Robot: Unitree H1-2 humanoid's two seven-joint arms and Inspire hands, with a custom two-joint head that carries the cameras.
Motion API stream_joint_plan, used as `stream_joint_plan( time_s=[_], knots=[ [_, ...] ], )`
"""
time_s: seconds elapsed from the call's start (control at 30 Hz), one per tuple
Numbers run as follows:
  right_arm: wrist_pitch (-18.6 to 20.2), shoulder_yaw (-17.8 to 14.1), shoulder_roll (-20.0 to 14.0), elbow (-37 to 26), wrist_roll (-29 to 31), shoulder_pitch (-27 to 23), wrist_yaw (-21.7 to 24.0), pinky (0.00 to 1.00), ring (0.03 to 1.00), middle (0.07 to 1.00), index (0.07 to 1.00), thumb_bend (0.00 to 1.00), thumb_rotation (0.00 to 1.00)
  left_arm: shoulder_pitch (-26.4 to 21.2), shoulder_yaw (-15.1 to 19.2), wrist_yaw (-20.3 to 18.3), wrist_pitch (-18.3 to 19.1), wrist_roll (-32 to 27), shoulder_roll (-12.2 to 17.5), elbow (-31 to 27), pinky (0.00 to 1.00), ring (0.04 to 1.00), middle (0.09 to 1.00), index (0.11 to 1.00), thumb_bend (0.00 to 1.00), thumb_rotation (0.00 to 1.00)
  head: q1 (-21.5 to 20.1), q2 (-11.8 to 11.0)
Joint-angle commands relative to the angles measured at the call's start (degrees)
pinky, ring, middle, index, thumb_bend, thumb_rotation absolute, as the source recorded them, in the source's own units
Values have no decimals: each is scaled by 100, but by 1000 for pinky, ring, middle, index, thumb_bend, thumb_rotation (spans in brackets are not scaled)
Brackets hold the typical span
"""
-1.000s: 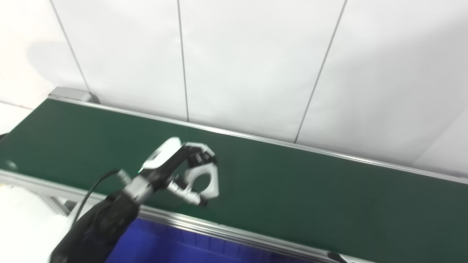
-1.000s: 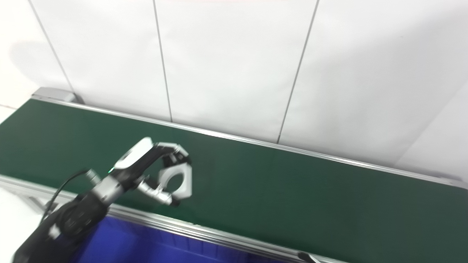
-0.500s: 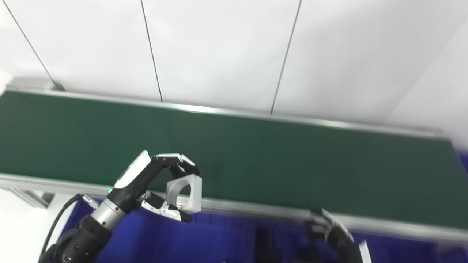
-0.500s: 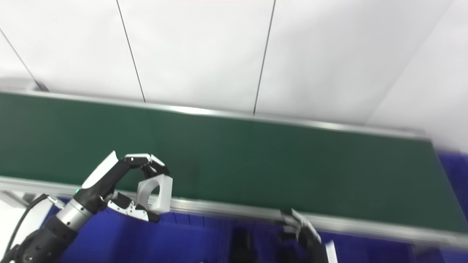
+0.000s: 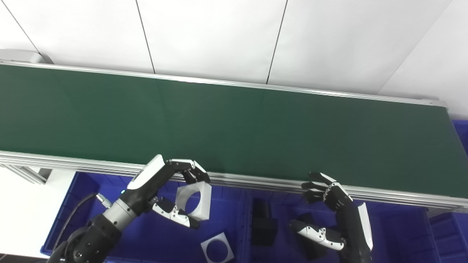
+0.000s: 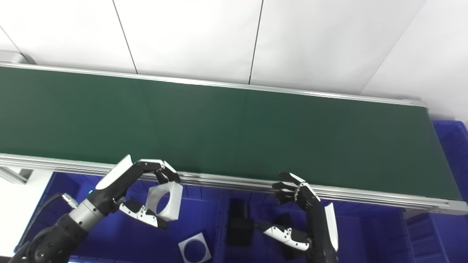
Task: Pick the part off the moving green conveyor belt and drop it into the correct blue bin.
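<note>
My left hand is shut on a white square part with a round hole, pinched between fingers and thumb. It holds the part in the air over the left blue bin, just in front of the conveyor's near rail. The green conveyor belt has no part on it. My right hand is open and empty, fingers spread, over the middle blue bin.
A second white square part with a hole lies in the left bin. Black parts lie in the middle bin. The conveyor's aluminium rail runs between the belt and the bins. Another blue bin is at the right end.
The camera has tilted down and right, bringing the bins into view. My left hand has carried the white part off the belt, across the rail and over the left bin. My right hand has come into view.
</note>
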Motion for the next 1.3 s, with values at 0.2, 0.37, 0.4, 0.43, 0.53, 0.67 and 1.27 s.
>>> stream_joint_plan(
  time_s=[0.2, 0.37, 0.4, 0.43, 0.53, 0.67, 1.27],
  knots=[
    [58, -33, 87, -237, -54, 30, 19, 498, 567, 642, 746, 832, 283, -192, -288, -281, -60, 598, 289, 235, 544, 464, 503, 496, 499, 0, -1, -10],
    [101, -28, 100, -274, -10, 56, 37, 504, 572, 645, 749, 831, 273, -342, -457, -351, 159, 1139, 270, 334, 531, 463, 511, 487, 499, 0, -1, 2],
    [97, -27, 99, -275, -2, 56, 42, 503, 572, 645, 749, 830, 272, -375, -500, -342, 218, 1313, 262, 360, 531, 461, 514, 486, 499, 0, -5, 10],
    [95, -30, 102, -281, -20, 59, 38, 502, 570, 643, 748, 829, 271, -406, -545, -319, 248, 1459, 255, 397, 532, 458, 517, 485, 499, 0, -14, 16],
    [128, -42, 122, -322, -90, 80, 21, 513, 573, 642, 747, 831, 280, -439, -610, -211, 262, 1755, 215, 466, 542, 571, 512, 483, 512, 0, -27, 26],
    [160, -36, 128, -358, -66, 94, 49, 513, 575, 644, 747, 832, 277, -426, -730, -298, 518, 2363, 223, 339, 739, 717, 697, 498, 507, 74, -55, 18],
    [237, -30, 87, -416, -228, 130, 85, 511, 587, 664, 752, 818, 293, 113, -445, -685, 510, 6, 253, -107, 759, 841, 859, 852, 949, 609, -203, -43]
  ],
)
